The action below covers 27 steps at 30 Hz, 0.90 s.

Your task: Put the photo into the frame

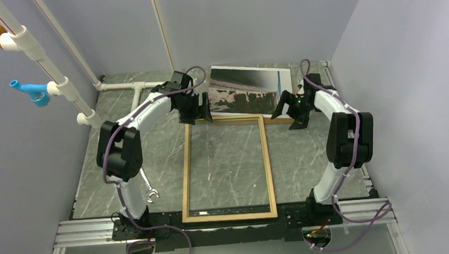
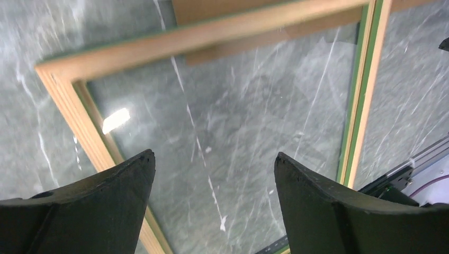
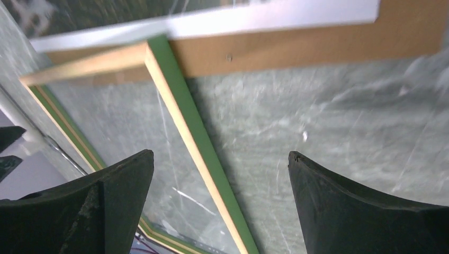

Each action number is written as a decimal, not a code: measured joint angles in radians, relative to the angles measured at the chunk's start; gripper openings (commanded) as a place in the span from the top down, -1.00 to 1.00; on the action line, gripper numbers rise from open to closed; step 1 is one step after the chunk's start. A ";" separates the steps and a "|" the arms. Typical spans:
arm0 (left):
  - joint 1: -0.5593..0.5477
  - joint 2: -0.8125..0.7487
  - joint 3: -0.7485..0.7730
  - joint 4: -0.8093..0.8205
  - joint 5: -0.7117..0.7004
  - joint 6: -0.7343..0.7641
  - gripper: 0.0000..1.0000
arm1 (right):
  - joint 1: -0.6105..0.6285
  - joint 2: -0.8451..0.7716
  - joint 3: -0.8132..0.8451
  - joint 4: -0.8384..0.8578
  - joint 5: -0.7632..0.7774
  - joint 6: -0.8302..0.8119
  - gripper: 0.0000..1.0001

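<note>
The frame (image 1: 227, 168) lies flat in the middle of the marble table, tan wood up, green on its edges, the pane showing the marble through it. The photo (image 1: 246, 90) rests face up at the back on a brown backing board (image 1: 276, 120), just beyond the frame's far rail. My left gripper (image 1: 201, 115) hovers open over the frame's far left corner; the left wrist view shows the far rail (image 2: 201, 39) ahead of the empty gripper (image 2: 212, 164). My right gripper (image 1: 290, 116) hangs open beside the far right corner; the right rail (image 3: 196, 132), photo margin (image 3: 238, 21) and board (image 3: 317, 45) lie below the gripper (image 3: 219, 159).
White pipes (image 1: 54, 72) with an orange and a blue fitting slant along the left wall. Grey walls close in the table on three sides. An aluminium rail (image 1: 81, 233) runs along the near edge by the arm bases.
</note>
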 measured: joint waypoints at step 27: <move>0.072 0.422 0.435 0.223 0.096 -0.171 -0.86 | -0.160 0.404 0.415 0.039 -0.056 0.095 -0.98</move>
